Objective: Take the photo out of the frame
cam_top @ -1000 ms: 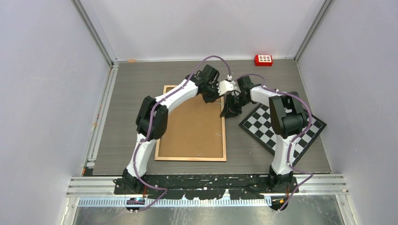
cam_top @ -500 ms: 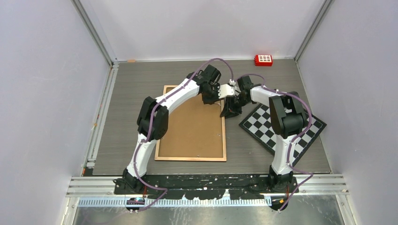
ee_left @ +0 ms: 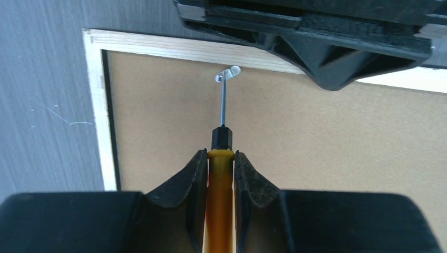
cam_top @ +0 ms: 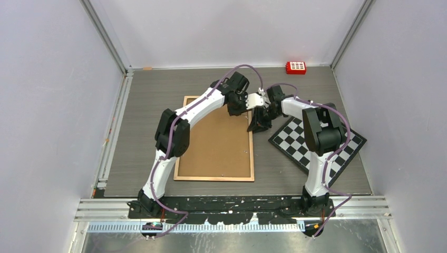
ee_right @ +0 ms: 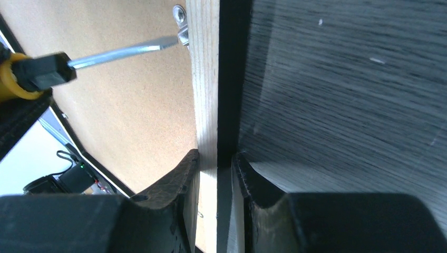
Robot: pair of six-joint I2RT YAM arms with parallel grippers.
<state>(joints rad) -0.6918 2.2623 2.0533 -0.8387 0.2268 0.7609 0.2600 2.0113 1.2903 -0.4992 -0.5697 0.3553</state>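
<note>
Left gripper (ee_left: 220,158) is closed on a yellow-handled screwdriver (ee_left: 221,179). Its steel tip reaches a small metal clip (ee_left: 226,74) straight ahead, on the right long rim of the thin black picture frame (cam_top: 216,142). This frame lies face down on the table, its long axis running away from the bases. The photo is hidden under the brown board. Right gripper (ee_right: 216,158) pinches the same rim, near the clip.

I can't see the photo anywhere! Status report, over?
Left gripper shut on screwdriver, tip at metal clip. Right gripper shut on frame rim. Frame face down; backing board hides photo.
</note>
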